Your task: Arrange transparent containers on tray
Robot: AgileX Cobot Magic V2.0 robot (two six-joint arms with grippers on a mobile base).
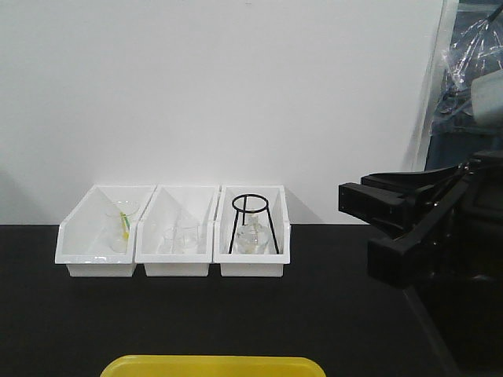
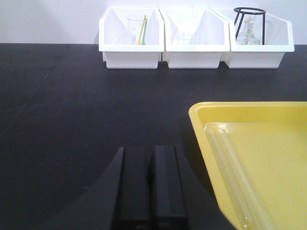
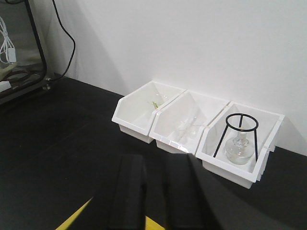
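Two transparent containers, slim clear tubes (image 2: 230, 177), lie side by side in the yellow tray (image 2: 268, 109), along its left wall. The front view shows only the tray's far rim (image 1: 212, 366), and yellow slivers of the tray (image 3: 72, 218) show under the right fingers. My left gripper (image 2: 151, 151) hovers over the black table just left of the tray, shut with nothing in it. My right gripper (image 3: 154, 160) is raised above the tray's edge and points toward the bins. Its fingers stand a little apart and hold nothing. It also shows at the right in the front view (image 1: 369, 228).
Three white bins stand in a row against the back wall. The left bin (image 1: 102, 236) holds a clear funnel with a yellow-green stick. The middle bin (image 1: 177, 236) holds small beakers. The right bin (image 1: 251, 236) holds a flask inside a black wire stand (image 1: 253, 224).
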